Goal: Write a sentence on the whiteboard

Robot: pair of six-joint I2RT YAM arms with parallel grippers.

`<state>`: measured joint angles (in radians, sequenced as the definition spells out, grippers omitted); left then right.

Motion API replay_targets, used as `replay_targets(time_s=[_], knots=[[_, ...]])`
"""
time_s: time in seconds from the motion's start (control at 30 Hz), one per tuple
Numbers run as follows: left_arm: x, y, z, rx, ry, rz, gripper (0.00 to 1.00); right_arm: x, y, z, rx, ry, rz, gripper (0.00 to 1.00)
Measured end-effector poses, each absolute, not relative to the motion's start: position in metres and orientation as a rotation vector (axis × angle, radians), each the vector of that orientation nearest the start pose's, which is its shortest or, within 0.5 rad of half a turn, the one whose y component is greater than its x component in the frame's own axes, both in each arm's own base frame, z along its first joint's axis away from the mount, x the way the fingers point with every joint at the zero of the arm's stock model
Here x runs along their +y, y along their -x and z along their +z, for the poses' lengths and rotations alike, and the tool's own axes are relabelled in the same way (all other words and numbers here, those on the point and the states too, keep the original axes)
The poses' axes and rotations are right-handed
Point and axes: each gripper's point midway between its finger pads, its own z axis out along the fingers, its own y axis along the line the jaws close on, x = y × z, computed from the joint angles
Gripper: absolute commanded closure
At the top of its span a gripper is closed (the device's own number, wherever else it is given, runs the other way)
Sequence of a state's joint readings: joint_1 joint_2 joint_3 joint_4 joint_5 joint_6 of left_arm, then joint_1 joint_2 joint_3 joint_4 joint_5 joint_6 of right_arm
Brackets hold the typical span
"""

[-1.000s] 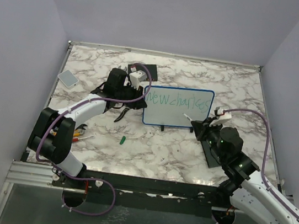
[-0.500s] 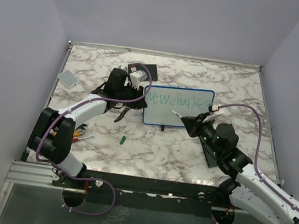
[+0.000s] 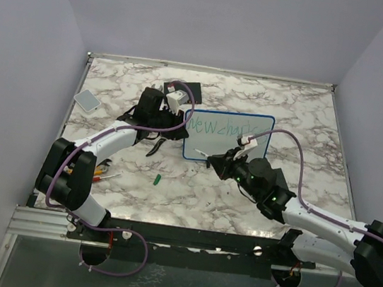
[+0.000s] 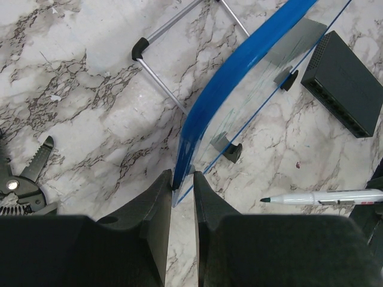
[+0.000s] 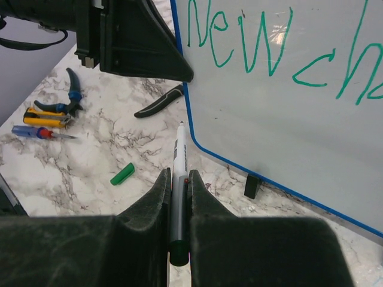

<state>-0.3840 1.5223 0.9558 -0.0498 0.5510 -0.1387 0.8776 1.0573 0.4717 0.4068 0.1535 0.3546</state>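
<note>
We see the left fingers [image 4: 157, 209] pinching the blue rim of the whiteboard [image 3: 213, 138], which stands upright in the middle of the surface [image 3: 289, 107]. The right arm stretches low and leftward, with the right fingers [image 5: 152, 206] clamping a marker [image 5: 179, 152] near the board's lower left corner.

Plain lavender walls [image 3: 216, 18] on three sides, white marble-patterned tabletop [image 3: 303, 109], soft even light

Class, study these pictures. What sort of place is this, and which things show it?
Probably a robotics lab test cell: a left arm and right arm bolted at the edge of a marble-patterned table, plain walls boxing it in, and pliers, a screwdriver and a whiteboard set out as props.
</note>
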Motion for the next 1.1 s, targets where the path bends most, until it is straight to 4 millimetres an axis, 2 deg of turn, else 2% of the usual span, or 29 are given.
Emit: replay_targets(time_s=[0.23, 0.5, 0.73, 1.1], knots=[[-0.241, -0.337, 0.135, 2.144, -0.588, -0.893, 0.8, 0.284, -0.25, 0.162, 1.781, 0.359, 0.733, 0.99], [-0.241, -0.336, 0.135, 2.145, -0.587, -0.893, 0.8, 0.278, -0.262, 0.157, 1.779, 0.298, 0.659, 0.99], [-0.241, -0.336, 0.135, 2.146, -0.586, -0.894, 0.8, 0.276, -0.267, 0.143, 1.81, 0.296, 0.612, 0.99], [-0.241, -0.336, 0.135, 2.146, -0.585, -0.893, 0.8, 0.278, -0.274, 0.143, 1.806, 0.297, 0.577, 0.99]])
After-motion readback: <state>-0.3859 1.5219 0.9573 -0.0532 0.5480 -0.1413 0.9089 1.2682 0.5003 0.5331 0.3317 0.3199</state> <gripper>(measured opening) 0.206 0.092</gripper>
